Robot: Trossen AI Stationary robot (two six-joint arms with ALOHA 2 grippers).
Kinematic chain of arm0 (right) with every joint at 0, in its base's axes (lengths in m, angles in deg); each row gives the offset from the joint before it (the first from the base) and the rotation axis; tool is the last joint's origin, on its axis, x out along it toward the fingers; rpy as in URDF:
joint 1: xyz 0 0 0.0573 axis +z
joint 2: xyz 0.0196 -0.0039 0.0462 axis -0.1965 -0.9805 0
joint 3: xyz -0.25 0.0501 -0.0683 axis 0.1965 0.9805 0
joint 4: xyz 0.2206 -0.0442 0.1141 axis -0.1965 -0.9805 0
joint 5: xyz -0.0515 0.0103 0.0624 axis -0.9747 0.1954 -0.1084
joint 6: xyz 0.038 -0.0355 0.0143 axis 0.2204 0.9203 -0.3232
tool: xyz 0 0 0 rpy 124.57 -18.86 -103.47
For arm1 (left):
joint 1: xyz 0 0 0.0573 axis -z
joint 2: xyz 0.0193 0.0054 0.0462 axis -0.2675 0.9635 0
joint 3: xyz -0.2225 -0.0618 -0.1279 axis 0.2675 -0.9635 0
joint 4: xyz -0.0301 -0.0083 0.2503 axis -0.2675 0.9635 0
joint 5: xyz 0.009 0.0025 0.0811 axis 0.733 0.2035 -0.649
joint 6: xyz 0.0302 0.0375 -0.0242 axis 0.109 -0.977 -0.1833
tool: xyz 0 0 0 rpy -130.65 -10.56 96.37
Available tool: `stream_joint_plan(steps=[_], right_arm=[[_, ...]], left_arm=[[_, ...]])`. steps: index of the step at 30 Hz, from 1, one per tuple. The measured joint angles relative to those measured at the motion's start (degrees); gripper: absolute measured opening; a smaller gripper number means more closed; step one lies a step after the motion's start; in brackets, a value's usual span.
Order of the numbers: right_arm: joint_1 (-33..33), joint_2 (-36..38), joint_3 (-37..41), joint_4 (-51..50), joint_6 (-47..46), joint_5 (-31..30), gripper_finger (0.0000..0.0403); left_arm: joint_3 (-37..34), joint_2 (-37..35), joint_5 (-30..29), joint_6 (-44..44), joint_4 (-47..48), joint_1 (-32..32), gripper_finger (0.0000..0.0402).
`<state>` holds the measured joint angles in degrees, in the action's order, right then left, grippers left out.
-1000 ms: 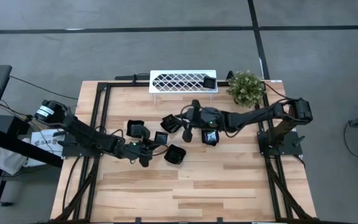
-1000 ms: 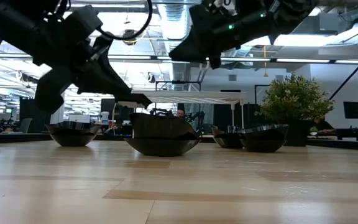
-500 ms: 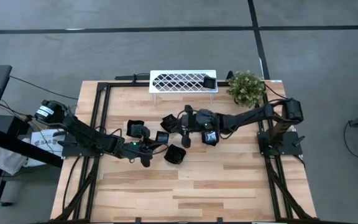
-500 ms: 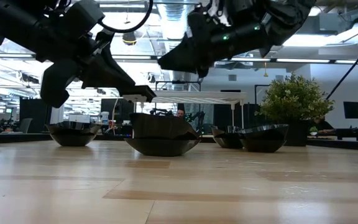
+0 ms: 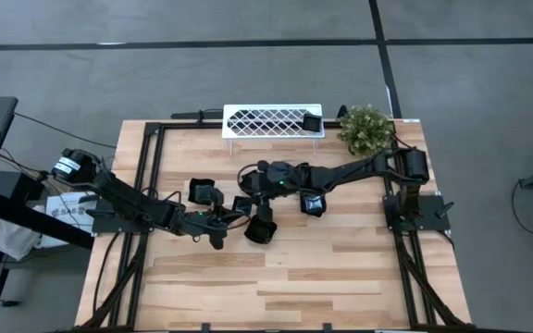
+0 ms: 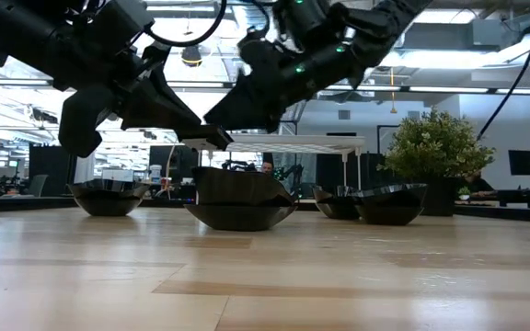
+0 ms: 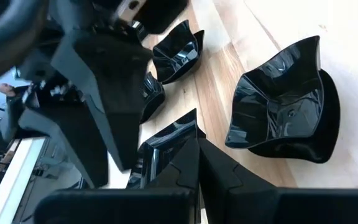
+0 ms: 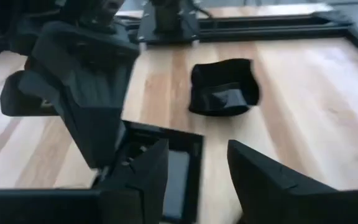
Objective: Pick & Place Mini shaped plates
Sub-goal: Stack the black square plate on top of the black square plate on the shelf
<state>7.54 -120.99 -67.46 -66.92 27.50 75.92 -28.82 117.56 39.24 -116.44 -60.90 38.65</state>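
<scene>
Several glossy black mini shaped plates lie on the wooden table: one (image 5: pixel 202 191) at the left, one (image 5: pixel 261 230) nearer the front, one (image 5: pixel 313 204) to the right. My left gripper (image 5: pixel 232 213) is shut on a small squarish plate (image 5: pixel 241 204) held above the table. My right gripper (image 8: pixel 197 180) reaches in from the right and stands open, with the squarish plate's (image 8: pixel 178 167) free side just ahead of its fingers. I cannot tell whether it touches the plate. My left gripper pinches the squarish plate's rim at one corner (image 7: pixel 180 138) between its two shut fingers, which slant down from the table's left. The plate (image 6: pixel 212 142) is lifted clear of the table and lies nearly level beyond the fingertips.
A white lattice rack (image 5: pixel 273 121) stands at the far edge with one black plate (image 5: pixel 312 122) on its right end. A potted plant (image 5: pixel 366 129) stands beside it. Black frame rails (image 5: pixel 151 176) run along the table's sides. Bare wood lies toward the near edge.
My right gripper has moved toward the table's left edge and down, from above the back middle plate to the squarish plate held by my left gripper. The plates on the table have stayed where they were.
</scene>
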Motion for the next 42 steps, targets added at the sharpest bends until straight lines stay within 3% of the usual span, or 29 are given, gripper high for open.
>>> stream_joint_plan(steps=[13,19,26,42], right_arm=[[-1.5,0.6,-2.9,-11.9,-3.1,2.0,0.0134],[-3.0,0.6,-2.9,-12.3,-5.1,10.5,0.0139],[-3.9,0.6,-2.9,-12.5,-5.7,14.4,0.0134],[-3.9,0.6,-2.9,-10.7,-5.6,14.6,0.0118]], left_arm=[[0.0,0.0,0.8,-4.7,1.3,1.2,0.0004],[0.0,0.0,0.0,-6.9,1.3,1.6,0.0004],[0.0,0.0,-1.2,-8.4,1.3,1.6,0.0004],[0.0,0.0,-1.3,-10.3,-1.2,1.5,0.0004]])
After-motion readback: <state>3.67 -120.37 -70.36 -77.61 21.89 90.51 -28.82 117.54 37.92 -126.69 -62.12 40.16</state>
